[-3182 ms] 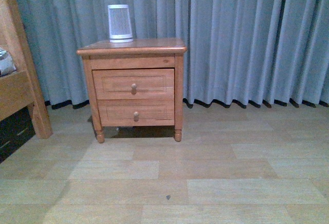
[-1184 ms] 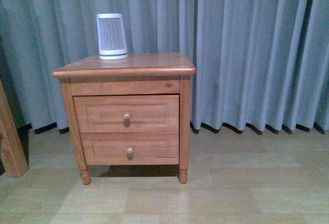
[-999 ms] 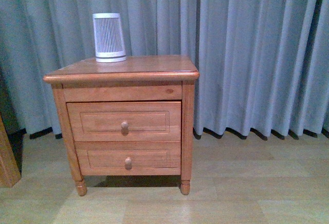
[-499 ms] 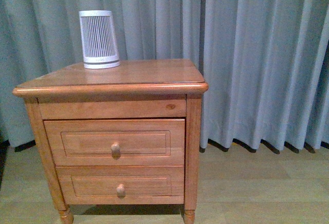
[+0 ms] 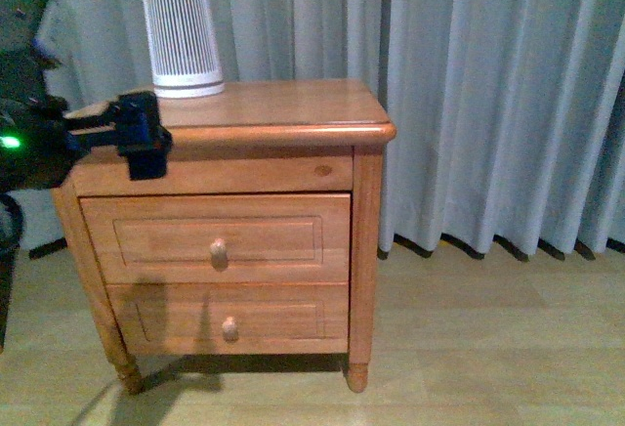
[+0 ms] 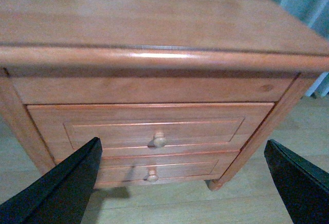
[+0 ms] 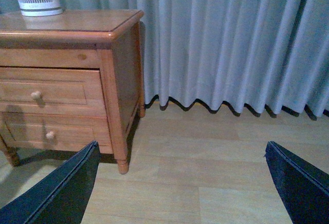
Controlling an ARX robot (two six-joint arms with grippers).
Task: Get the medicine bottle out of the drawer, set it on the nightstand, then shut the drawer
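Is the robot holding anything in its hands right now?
No. The left gripper and right gripper are both open and empty; the drawer is shut.

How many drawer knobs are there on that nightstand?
2. The upper knob sits mid-front on the top drawer of the nightstand. The lower knob sits mid-front on the bottom drawer, directly below. Nothing appears to hide any others.

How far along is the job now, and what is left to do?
Nothing looks done: the drawer is shut, and the nightstand top shows only a white ribbed cylinder. In hand: the left pincer hangs open before the drawer's knob, not touching it. Left: pull the drawer open, take out the medicine bottle, set it on top, shut the drawer.
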